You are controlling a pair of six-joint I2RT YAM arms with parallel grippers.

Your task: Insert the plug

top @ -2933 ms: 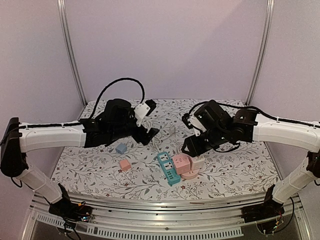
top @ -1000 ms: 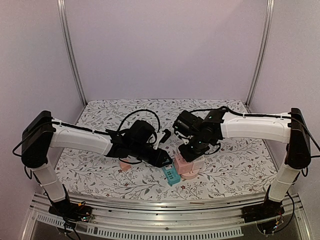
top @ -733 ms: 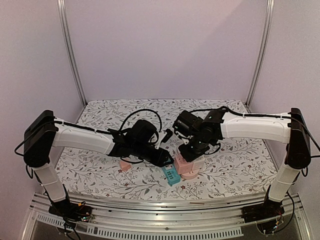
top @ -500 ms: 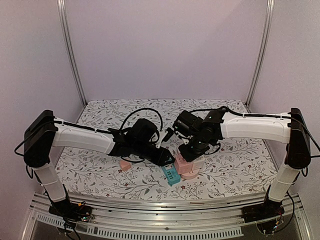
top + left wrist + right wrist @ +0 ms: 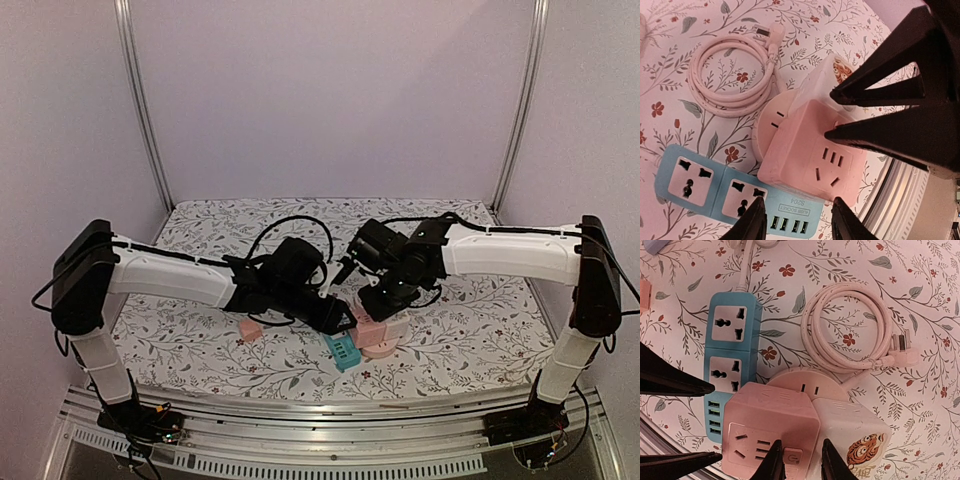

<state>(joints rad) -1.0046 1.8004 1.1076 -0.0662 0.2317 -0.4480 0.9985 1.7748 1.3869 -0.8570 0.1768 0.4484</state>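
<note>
A blue power strip was printed "4USB SOCKET S204" beside its USB ports, readable only in the left wrist view. A white cube bearing a tiger picture was set against a pink socket cube; the writing under the tiger could not be read. The plug lay on the table at the end of a coiled cable, at right in the right wrist view. The left gripper was held moderately open, the right gripper narrowly open over both cubes. A small pink block was shown only from above.
</note>
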